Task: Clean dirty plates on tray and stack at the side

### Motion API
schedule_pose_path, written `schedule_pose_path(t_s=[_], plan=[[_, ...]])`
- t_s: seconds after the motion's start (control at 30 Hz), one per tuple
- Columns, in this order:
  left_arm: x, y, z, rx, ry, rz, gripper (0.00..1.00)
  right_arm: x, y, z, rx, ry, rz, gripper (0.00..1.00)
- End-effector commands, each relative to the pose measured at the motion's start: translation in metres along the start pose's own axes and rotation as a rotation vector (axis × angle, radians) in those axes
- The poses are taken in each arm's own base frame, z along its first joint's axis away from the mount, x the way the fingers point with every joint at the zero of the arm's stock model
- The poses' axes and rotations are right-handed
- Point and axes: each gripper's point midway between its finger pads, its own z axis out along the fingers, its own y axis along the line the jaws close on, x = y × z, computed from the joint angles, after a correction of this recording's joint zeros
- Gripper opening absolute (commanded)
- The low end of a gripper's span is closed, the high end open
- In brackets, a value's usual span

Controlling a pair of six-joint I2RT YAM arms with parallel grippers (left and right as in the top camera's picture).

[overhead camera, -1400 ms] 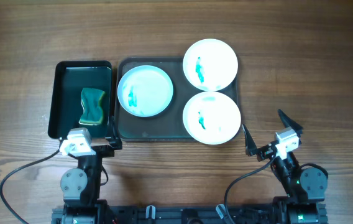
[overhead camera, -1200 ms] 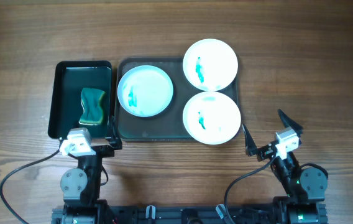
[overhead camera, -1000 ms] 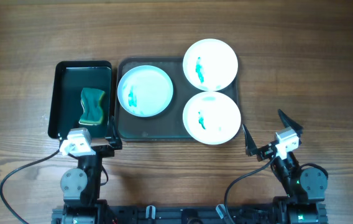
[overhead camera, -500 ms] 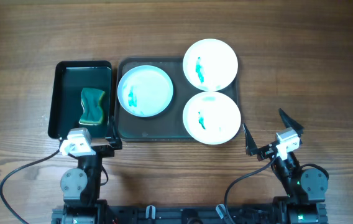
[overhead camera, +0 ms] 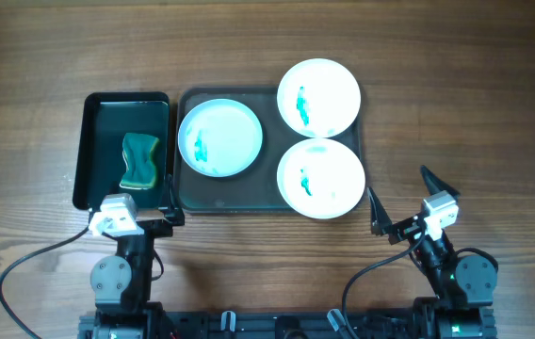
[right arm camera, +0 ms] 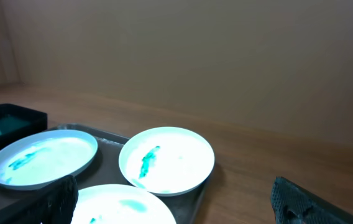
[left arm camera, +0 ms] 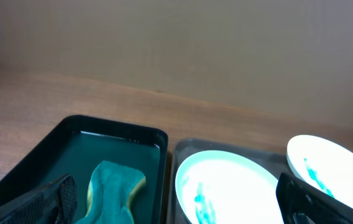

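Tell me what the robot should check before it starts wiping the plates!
1. Is the left gripper open and empty? ok.
2. Is the right gripper open and empty? ok.
3. Is the sponge lying free in the small black tray, close to the left gripper? ok.
4. Are the left plate, near right plate and far right plate on the big tray? ok, though the far right plate pokes out over the rim.
5. Are the plates clean? not ok; all three show teal smears.
6. Are the two right plates apart? cannot tell; their rims meet.
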Motion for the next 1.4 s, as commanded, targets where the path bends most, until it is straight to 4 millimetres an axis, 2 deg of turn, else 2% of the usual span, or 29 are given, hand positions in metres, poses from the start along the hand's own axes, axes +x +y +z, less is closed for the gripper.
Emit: schedule_pose_path(t_s=[0.0,0.17,0.23,0.3,0.37,0.4,0.47,0.57,0.67,0.77,0.83,0.93,1.0,1.03,1.1,1.2,1.37], plan=[[-0.034,-0.009,-0.010,0.017,-0.031,-0.007,1.00,-0.022,0.010,0.001,-0.065,-0.007,0.019,1.00],[-0.082,-0.018,-0.022,-0.014,0.112,0.001,1.00,-0.060,0.007,0.026,-0.116,0.140,0.083,1.00],[-0.104,-0.023,-0.020,-0.032,0.198,0.006,1.00,-0.071,-0.001,0.044,-0.120,0.271,0.141,1.00],[-0.126,-0.028,-0.009,-0.054,0.308,0.012,1.00,-0.077,-0.007,0.060,-0.125,0.447,0.218,1.00],[-0.133,-0.030,0.002,-0.078,0.419,0.017,1.00,-0.078,-0.011,0.071,-0.128,0.578,0.275,1.00],[-0.132,-0.031,0.013,-0.116,0.572,0.008,1.00,-0.075,-0.013,0.077,-0.130,0.687,0.324,1.00],[-0.126,-0.035,0.027,-0.129,0.731,-0.004,1.00,-0.069,-0.016,0.085,-0.131,0.791,0.370,1.00],[-0.112,-0.046,0.060,-0.100,0.878,-0.027,1.00,-0.051,-0.017,0.104,-0.164,0.833,0.408,1.00],[-0.078,-0.043,0.079,-0.110,0.997,-0.034,1.00,-0.035,0.001,0.116,-0.272,0.874,0.529,1.00],[-0.050,-0.038,0.091,-0.133,1.085,-0.032,1.00,-0.012,0.019,0.133,-0.249,0.950,0.624,0.85],[-0.048,-0.033,0.094,-0.152,1.087,-0.010,1.00,0.001,0.036,0.147,-0.212,0.998,0.653,0.79],[-0.053,-0.008,0.092,-0.318,1.055,-0.063,1.00,0.021,0.068,0.178,-0.151,1.103,0.607,0.71],[-0.053,-0.001,0.089,-0.349,1.062,-0.078,1.00,0.039,0.085,0.194,-0.113,1.174,0.592,0.63],[-0.053,0.002,0.088,-0.357,1.067,-0.081,1.00,0.055,0.098,0.203,-0.104,1.221,0.597,0.57],[-0.052,0.004,0.085,-0.365,1.077,-0.084,0.99,0.091,0.118,0.209,-0.087,1.306,0.621,0.46],[-0.051,0.005,0.085,-0.366,1.082,-0.083,0.98,0.125,0.140,0.213,-0.104,1.354,0.623,0.41],[-0.038,0.007,0.087,-0.378,1.126,-0.080,0.97,0.153,0.158,0.219,-0.102,1.359,0.574,0.36]])
